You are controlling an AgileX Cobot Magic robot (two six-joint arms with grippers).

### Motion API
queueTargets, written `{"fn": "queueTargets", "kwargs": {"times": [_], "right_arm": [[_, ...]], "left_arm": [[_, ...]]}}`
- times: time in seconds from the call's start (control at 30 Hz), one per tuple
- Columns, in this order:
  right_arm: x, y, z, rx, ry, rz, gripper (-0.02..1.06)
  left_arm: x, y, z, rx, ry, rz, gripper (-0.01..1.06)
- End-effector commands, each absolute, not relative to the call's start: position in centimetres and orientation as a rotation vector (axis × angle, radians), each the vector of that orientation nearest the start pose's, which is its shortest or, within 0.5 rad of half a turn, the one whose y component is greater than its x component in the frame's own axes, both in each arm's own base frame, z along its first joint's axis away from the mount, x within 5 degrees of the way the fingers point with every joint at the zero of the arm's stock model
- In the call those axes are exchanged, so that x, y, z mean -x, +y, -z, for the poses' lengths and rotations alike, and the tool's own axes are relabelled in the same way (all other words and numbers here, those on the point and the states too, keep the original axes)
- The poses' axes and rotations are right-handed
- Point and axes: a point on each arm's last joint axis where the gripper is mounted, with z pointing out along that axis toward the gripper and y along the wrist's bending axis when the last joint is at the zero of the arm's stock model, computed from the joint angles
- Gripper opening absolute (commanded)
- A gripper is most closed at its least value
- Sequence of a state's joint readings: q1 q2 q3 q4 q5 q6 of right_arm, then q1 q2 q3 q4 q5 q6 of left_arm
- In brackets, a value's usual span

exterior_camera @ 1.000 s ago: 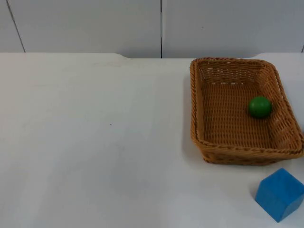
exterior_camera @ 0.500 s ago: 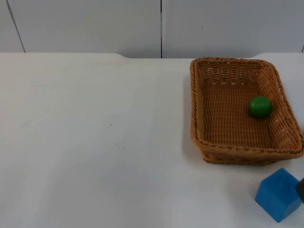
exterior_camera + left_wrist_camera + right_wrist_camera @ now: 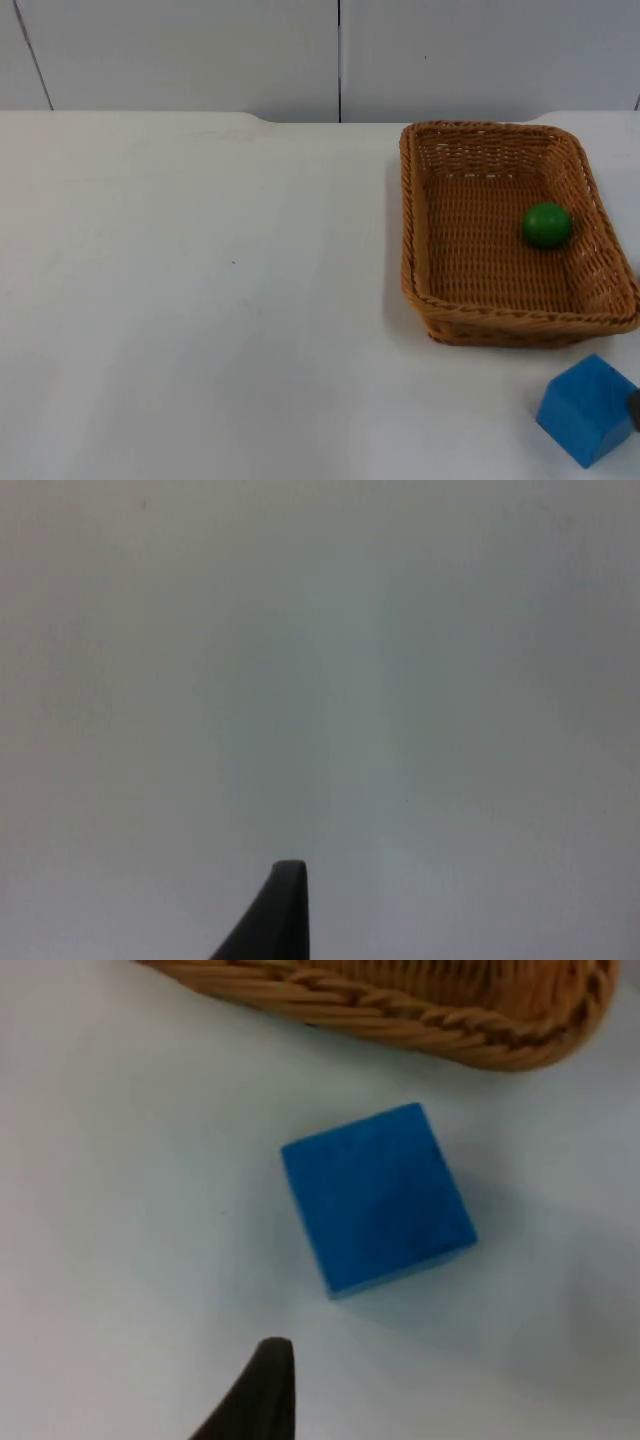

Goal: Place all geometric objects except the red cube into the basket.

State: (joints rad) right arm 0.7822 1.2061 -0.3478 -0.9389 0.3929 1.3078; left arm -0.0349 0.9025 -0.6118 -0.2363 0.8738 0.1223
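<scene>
A woven brown basket (image 3: 414, 210) stands on the right side of the white table, and a green ball (image 3: 547, 224) lies inside it near its right wall. In front of the basket, near the table's front right corner, a blue cube (image 3: 587, 408) rests on the table. A dark bit of my right gripper (image 3: 635, 408) shows at the picture's edge, just right of the cube. In the right wrist view the blue cube (image 3: 375, 1197) lies close ahead of the gripper, with the basket's rim (image 3: 400, 1015) beyond it. My left gripper (image 3: 278, 910) hangs over bare table and waits.
The grey partition wall (image 3: 340, 55) closes off the table at the back. White table top (image 3: 200, 290) stretches to the left of the basket.
A dark part of my right gripper has come in at the right edge beside the blue cube, then drawn slightly back. Cube, ball and basket have not moved.
</scene>
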Motion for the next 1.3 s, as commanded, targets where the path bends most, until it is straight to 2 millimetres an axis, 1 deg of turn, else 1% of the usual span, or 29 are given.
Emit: {"fn": "queueTargets", "kwargs": {"times": [0.0, 0.03, 0.07, 0.23, 0.27, 0.43, 0.47, 0.57, 0.67, 0.77, 0.83, 0.87, 0.9, 0.93, 1.0, 1.03, 1.07, 1.1, 1.13, 1.17, 1.27], "right_arm": [[-14.7, 11.4, -15.8, 0.428, 2.486, -0.122, 1.02], [-14.7, 11.4, -15.8, 0.428, 2.486, -0.122, 1.02], [-15.0, 11.8, -15.0, 0.446, 2.510, -0.111, 1.02], [-16.4, 13.0, -12.6, 0.556, 2.555, -0.010, 1.02], [-16.4, 13.0, -12.6, 0.556, 2.555, -0.010, 1.02], [-18.3, 14.3, -10.9, 0.576, 2.540, 0.073, 1.02], [-18.3, 14.3, -10.9, 0.576, 2.540, 0.073, 1.02], [-18.7, 14.7, -10.0, 0.578, 2.548, 0.076, 1.02], [-18.9, 14.7, -9.8, 0.566, 2.538, 0.087, 1.02], [-19.0, 14.7, -9.8, 0.553, 2.524, 0.077, 0.97], [-19.0, 14.7, -9.8, 0.539, 2.524, 0.074, 0.88], [-19.0, 14.7, -9.8, 0.539, 2.524, 0.074, 0.88], [-19.0, 14.7, -9.8, 0.533, 2.525, 0.072, 0.82], [-19.0, 14.7, -9.8, 0.528, 2.526, 0.071, 0.74], [-19.0, 14.7, -9.9, 0.524, 2.524, 0.068, 0.53], [-18.9, 14.8, -10.0, 0.528, 2.519, 0.063, 0.39], [-18.9, 14.8, -10.0, 0.528, 2.519, 0.063, 0.39], [-18.9, 15.0, -10.3, 0.530, 2.520, 0.034, 0.18], [-18.8, 15.1, -10.4, 0.534, 2.523, 0.011, 0.12], [-18.6, 15.3, -10.7, 0.540, 2.526, -0.026, 0.01], [-18.0, 15.4, -12.2, 0.532, 2.506, -0.136, 0.00]], "left_arm": [[-14.8, -2.2, -26.2, -0.051, 2.610, 0.271, 1.02], [-14.8, -2.2, -26.2, -0.051, 2.610, 0.271, 1.02], [-14.8, -2.2, -26.2, -0.051, 2.610, 0.271, 1.02], [-14.8, -2.2, -26.2, -0.051, 2.610, 0.271, 1.02], [-14.8, -2.2, -26.2, -0.051, 2.610, 0.271, 1.02], [-14.8, -2.2, -26.2, -0.051, 2.610, 0.271, 1.02], [-14.8, -2.2, -26.2, -0.051, 2.610, 0.271, 1.02], [-14.8, -2.2, -26.2, -0.051, 2.610, 0.271, 1.02], [-14.8, -2.2, -26.1, -0.050, 2.612, 0.271, 1.02], [-14.8, -2.2, -26.1, -0.050, 2.612, 0.271, 1.02], [-14.8, -2.2, -26.1, -0.050, 2.612, 0.271, 1.02], [-14.8, -2.2, -26.1, -0.050, 2.612, 0.271, 1.02], [-14.8, -2.2, -26.1, -0.050, 2.612, 0.271, 1.02], [-14.8, -2.2, -26.1, -0.050, 2.612, 0.271, 1.02], [-14.8, -2.2, -26.1, -0.050, 2.612, 0.271, 1.02], [-14.8, -2.2, -26.1, -0.050, 2.612, 0.271, 1.02], [-14.8, -2.2, -26.1, -0.050, 2.612, 0.271, 1.02], [-14.8, -2.2, -26.1, -0.050, 2.612, 0.271, 1.02], [-14.8, -2.2, -26.1, -0.050, 2.612, 0.271, 1.02], [-14.8, -2.2, -26.1, -0.050, 2.612, 0.271, 1.02], [-14.8, -2.2, -26.1, -0.050, 2.612, 0.271, 1.02]]}}
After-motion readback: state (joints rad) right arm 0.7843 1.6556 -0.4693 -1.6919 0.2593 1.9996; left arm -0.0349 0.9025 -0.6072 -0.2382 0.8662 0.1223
